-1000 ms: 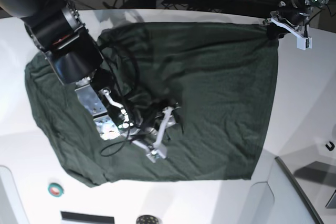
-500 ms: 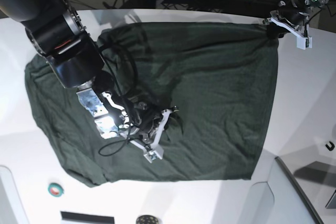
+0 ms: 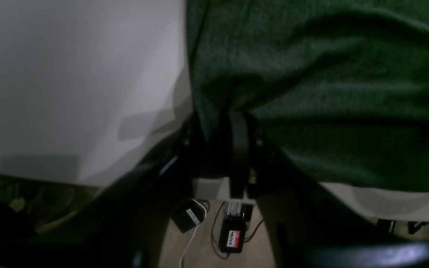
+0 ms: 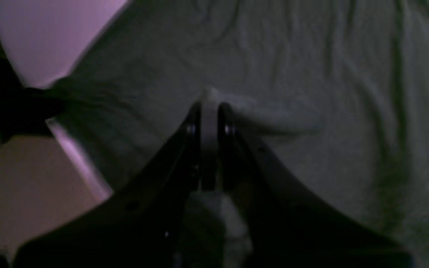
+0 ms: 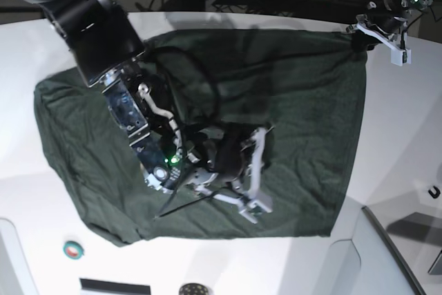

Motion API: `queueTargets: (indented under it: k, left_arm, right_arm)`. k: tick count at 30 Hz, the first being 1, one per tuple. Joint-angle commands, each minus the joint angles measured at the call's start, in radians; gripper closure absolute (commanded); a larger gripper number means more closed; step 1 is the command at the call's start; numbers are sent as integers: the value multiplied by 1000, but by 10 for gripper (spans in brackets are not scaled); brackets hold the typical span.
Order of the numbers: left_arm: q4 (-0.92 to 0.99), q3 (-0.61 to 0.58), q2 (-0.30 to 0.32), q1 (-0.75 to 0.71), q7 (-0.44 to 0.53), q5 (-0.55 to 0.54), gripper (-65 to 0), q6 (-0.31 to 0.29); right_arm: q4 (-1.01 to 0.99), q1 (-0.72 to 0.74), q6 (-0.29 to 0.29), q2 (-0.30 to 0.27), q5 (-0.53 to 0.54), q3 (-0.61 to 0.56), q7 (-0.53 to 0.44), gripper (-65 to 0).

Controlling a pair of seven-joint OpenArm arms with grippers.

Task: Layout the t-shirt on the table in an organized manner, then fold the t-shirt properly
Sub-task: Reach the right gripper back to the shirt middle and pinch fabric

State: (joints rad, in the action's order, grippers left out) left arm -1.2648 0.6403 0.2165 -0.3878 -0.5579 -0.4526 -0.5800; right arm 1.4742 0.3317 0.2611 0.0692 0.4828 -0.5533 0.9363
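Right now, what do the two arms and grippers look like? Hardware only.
Right arm: bulky black housing, then a bare silver metal wrist section with a green LED and loose black cables. Right gripper: white brackets in the base view, black curved fingers in its wrist view. Left gripper: white bracket on a slim black arm with a green light.

In the base view, the right arm's bulky black housing (image 5: 83, 12) covers part of the dark forest-green knit t-shirt (image 5: 304, 115), so the cloth beneath it cannot be read, and the arm itself runs off the top edge. The right wrist view is dim and soft; a pinched ridge of cloth hides the tips of the right gripper (image 4: 209, 108). In the left wrist view, the fabric overhangs the left gripper (image 3: 233, 130), concealing its tips; the label (image 3: 233, 238) below is too small to read.
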Motion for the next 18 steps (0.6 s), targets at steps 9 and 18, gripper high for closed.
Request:
queueTargets:
  k: [9,18]
  left_arm:
    - [-9,5,13,-4,0,-1,-137,-1]
    - [-9,5,13,-4,0,-1,-137,-1]
  right_arm:
    - [-373,132,2,-16,7,-43,-285,-17]
    - [-648,220,-6,-36,9,-46,-465,-279]
